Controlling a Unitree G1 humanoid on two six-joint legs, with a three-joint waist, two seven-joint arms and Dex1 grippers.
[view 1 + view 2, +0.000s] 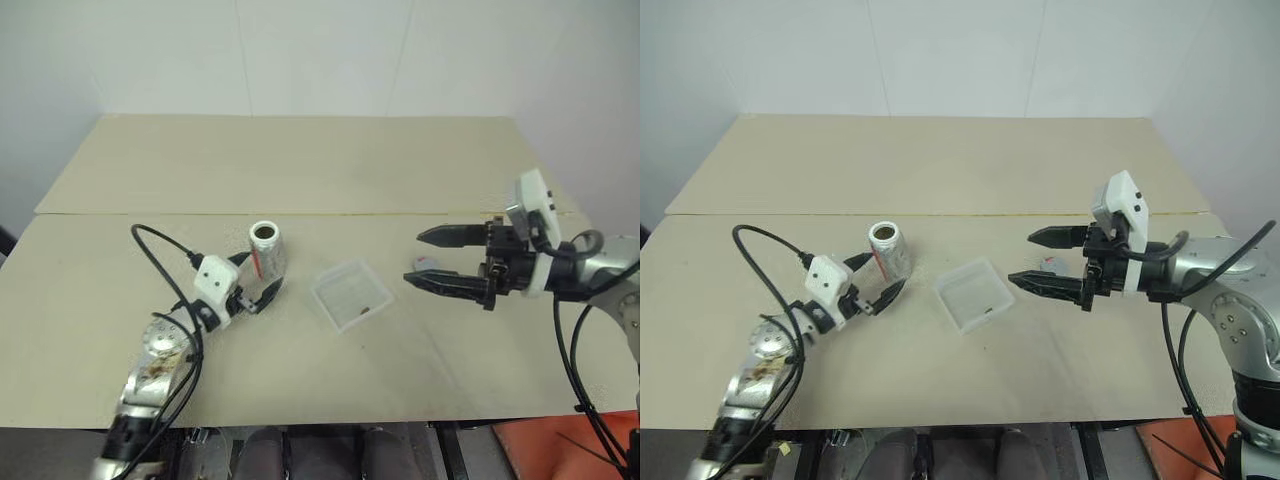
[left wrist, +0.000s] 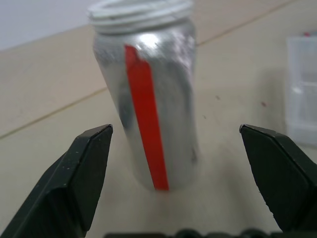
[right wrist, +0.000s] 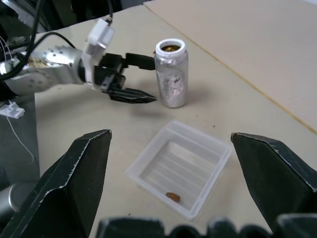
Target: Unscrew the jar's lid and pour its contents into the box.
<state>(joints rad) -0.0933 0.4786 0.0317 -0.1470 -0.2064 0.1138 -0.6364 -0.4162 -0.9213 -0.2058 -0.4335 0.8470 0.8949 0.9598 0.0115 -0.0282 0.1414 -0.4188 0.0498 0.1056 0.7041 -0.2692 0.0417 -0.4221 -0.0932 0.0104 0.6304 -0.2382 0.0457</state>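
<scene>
The small silvery cylindrical jar [image 1: 267, 249] with a red stripe down its label stands upright on the beige tabletop [image 1: 300, 160], its white threaded mouth uncapped and brownish contents [image 3: 171, 48] visible inside the neck. It sits just ahead of the left gripper [image 1: 253, 287], whose two black fingers are spread wide and reach to either side of the jar's base; in the left wrist view both fingertips [image 2: 94, 148] stand clear of the jar wall with bare table showing in the gaps, so this gripper is released and grasping nothing. The shallow square transparent plastic box [image 1: 351, 294] with a ribbed bottom lies flat on the table between the two grippers, beside the jar on the side toward the right gripper, and one small brown bit [image 3: 172, 197] rests on its floor near a wall. The right gripper [image 1: 433, 257] is held above the table past the box, pointing toward it, fingers parted wide and empty. A small grey round lid [image 1: 424, 264] with a bit of red lies on the table beneath those fingers.
</scene>
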